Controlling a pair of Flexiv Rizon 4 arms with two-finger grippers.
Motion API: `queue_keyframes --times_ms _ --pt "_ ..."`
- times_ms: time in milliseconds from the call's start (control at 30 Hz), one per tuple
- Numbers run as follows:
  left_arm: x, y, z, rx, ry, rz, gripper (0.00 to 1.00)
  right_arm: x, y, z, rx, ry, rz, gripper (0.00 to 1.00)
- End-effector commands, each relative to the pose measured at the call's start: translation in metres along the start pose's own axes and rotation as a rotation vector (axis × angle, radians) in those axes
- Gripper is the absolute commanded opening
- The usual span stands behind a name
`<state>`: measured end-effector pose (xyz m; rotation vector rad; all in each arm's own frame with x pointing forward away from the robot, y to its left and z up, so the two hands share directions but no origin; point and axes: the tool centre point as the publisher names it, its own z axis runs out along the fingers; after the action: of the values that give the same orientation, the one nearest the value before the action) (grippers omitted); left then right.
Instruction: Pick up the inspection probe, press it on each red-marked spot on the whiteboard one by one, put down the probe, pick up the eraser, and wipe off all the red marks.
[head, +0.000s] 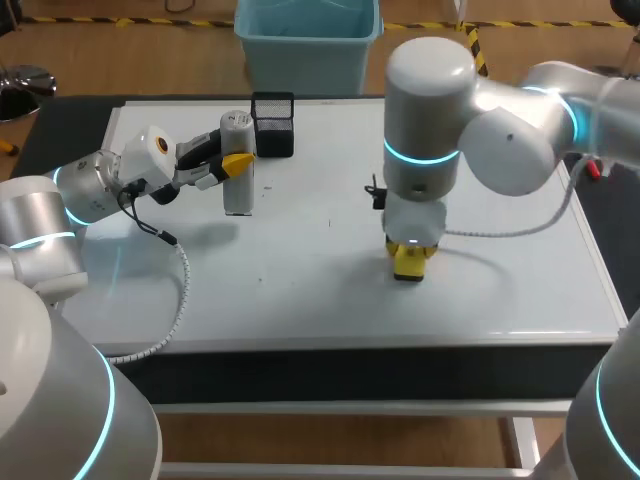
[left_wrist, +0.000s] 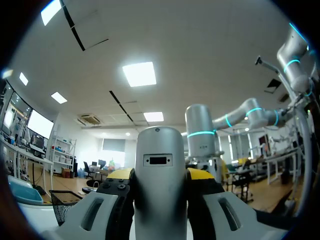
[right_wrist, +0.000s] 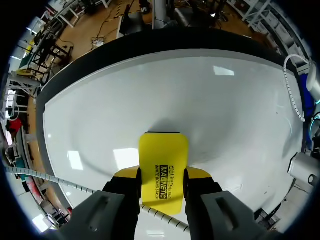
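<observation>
Right end effector (right_wrist: 161, 186) clamps yellow rectangular eraser (right_wrist: 163, 160) on whiteboard (right_wrist: 225, 110); no red marks visible. Left end effector (head: 236, 163) grips grey cylindrical probe (head: 237, 195), not released.

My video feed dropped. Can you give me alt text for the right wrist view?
The right hand is shut on a yellow rectangular whiteboard eraser, which points down at the glossy white whiteboard. Whether the eraser touches the board is unclear. No red marks show on the board around it.

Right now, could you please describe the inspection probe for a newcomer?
Above the whiteboard, look back left beside the black mesh basket. The probe is the upright grey cylinder in the jaws of the left arm, unlike the flat yellow eraser.
</observation>
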<state>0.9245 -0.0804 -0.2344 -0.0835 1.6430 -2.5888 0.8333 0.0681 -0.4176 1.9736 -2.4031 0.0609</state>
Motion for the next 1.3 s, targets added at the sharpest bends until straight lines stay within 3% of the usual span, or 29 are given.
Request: queue_keyframes --times_ms 33,500,1067,1300 --pt "0.000 0.000 0.000 0.003 0.001 0.002 0.00 0.017 0.000 -0.015 0.018 -0.010 0.003 0.00" --pt "0.000 0.000 0.000 0.003 0.001 0.002 0.00 0.037 -0.030 -0.052 0.064 -0.005 -0.010 0.00" --pt "0.000 0.000 0.000 0.003 0.001 0.002 0.00 0.037 -0.030 -0.052 0.064 -0.005 -0.010 0.00" --pt "0.000 0.000 0.000 0.003 0.001 0.002 0.00 0.065 -0.048 -0.035 0.056 0.006 0.013 0.00"
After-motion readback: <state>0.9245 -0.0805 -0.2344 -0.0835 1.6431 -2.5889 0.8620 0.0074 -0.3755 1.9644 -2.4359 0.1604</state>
